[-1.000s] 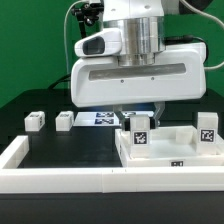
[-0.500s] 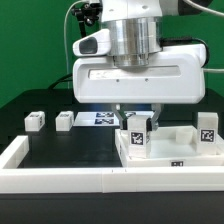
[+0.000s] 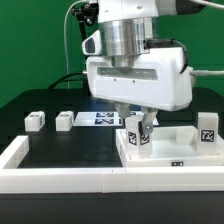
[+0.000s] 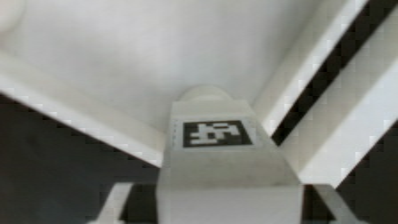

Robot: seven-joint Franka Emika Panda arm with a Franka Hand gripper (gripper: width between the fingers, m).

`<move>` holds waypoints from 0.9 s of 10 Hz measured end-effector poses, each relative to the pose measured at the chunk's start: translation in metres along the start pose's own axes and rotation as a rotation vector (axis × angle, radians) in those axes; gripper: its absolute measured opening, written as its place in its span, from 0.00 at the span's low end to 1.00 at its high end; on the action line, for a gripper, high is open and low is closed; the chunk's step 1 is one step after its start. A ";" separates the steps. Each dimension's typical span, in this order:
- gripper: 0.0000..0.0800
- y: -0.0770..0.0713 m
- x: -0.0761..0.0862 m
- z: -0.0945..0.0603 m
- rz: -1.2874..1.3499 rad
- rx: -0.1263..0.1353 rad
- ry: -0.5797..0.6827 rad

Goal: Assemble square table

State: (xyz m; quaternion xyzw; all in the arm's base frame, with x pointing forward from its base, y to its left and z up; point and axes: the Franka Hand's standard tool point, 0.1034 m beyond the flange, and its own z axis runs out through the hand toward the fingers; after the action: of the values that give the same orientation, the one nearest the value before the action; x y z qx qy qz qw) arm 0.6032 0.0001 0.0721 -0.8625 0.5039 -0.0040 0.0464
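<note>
The white square tabletop panel [image 3: 172,152] lies at the exterior view's right, rim up. My gripper [image 3: 137,127] is shut on a white tagged leg block [image 3: 138,134] that stands upright on the panel's near-left corner. In the wrist view the leg block [image 4: 217,135] fills the space between the fingers [image 4: 128,205], with the panel's inner face [image 4: 125,50] beyond it. A second leg block [image 3: 208,127] stands on the panel's right side. Two more leg blocks [image 3: 35,121] [image 3: 65,121] lie on the black surface at the left.
The marker board [image 3: 100,118] lies flat behind the gripper. A long white rail [image 3: 60,180] borders the black surface at the front and left. A green wall is behind.
The wrist and hand have turned about the vertical axis, staying over the same leg block. The leg block's tag face has turned with them. Other parts have not moved.
</note>
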 end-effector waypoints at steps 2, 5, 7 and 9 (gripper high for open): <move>0.36 -0.002 0.000 0.000 0.141 0.002 0.002; 0.36 -0.004 -0.003 0.001 0.320 0.003 -0.001; 0.36 -0.004 -0.004 0.001 0.270 0.001 -0.002; 0.71 -0.004 -0.008 0.001 0.185 -0.010 -0.011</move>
State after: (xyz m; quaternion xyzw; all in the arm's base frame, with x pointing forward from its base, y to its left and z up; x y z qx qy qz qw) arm 0.6033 0.0089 0.0717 -0.8123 0.5814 0.0077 0.0450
